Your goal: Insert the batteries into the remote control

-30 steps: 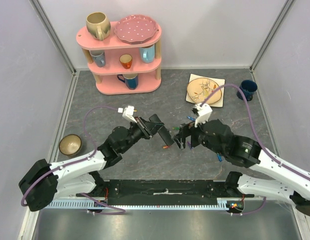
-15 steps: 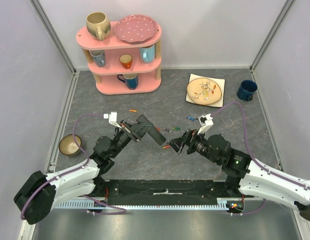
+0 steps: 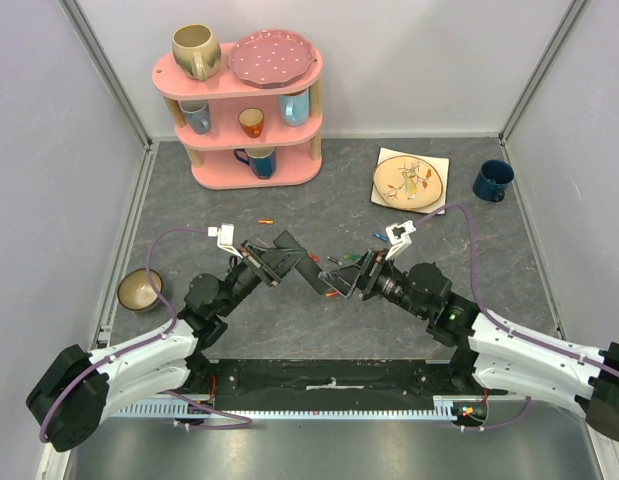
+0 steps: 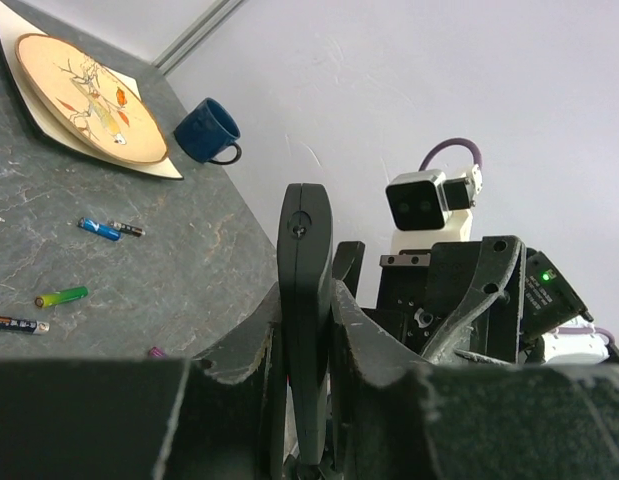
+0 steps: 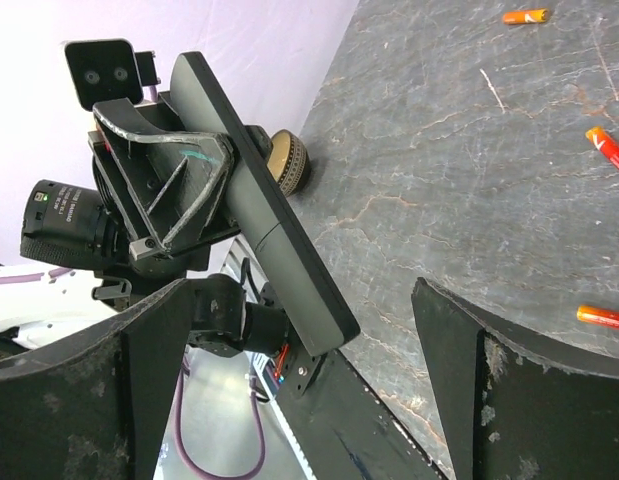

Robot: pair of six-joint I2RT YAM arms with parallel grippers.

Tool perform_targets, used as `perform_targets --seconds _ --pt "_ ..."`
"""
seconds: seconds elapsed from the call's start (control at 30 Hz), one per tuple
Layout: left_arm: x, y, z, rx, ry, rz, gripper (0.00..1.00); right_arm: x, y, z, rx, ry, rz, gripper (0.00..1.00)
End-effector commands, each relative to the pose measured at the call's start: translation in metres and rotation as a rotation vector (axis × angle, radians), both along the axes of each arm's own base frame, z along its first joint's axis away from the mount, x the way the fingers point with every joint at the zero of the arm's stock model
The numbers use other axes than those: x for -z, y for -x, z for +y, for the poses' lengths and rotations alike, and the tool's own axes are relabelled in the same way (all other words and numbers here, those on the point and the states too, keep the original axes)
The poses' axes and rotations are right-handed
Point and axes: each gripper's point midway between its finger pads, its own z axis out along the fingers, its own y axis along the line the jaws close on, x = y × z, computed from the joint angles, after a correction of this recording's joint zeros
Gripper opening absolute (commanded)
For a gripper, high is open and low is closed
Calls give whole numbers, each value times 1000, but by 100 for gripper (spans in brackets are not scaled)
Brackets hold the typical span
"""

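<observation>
The remote control [image 3: 311, 270] is a slim black bar held off the table, and my left gripper [image 3: 287, 257] is shut on it. In the left wrist view the remote control [image 4: 305, 300] stands edge-on between the two pads. My right gripper [image 3: 347, 278] is open and faces it, with the remote control's [image 5: 259, 200] free end lying between the spread fingers [image 5: 139, 380] without touching them. Batteries lie loose on the table: an orange one [image 3: 264, 220], a green one [image 3: 334, 262], a blue one [image 3: 382, 237] and an orange-red one [image 3: 332, 294] under the grippers.
A pink shelf [image 3: 239, 165] with mugs and a plate stands at the back left. A painted plate [image 3: 407, 180] on a white mat and a blue mug [image 3: 492, 180] sit at the back right. A small bowl [image 3: 141, 290] rests by the left wall.
The left arm drew back to the left with the remote control in its grip. The open right gripper dropped lower and moved left until its fingers came round the remote's free end.
</observation>
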Motion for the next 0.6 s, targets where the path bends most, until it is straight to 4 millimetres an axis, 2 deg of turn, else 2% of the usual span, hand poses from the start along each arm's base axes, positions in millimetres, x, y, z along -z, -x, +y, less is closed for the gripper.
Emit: perform_targets --seconds 0.0,0.23,0.43,0.57 --pt "-15 4 -1 22 37 -27 2 -16 1 12 -55 -64 -19 97" --pt "-18 4 0 18 40 -40 2 -1 2 23 -96 -63 18 91" --pt "-17 4 0 19 38 -46 2 -1 -1 24 -86 -67 26 87" --pt "-16 5 1 18 39 -52 2 3 -3 25 -82 -73 42 81"
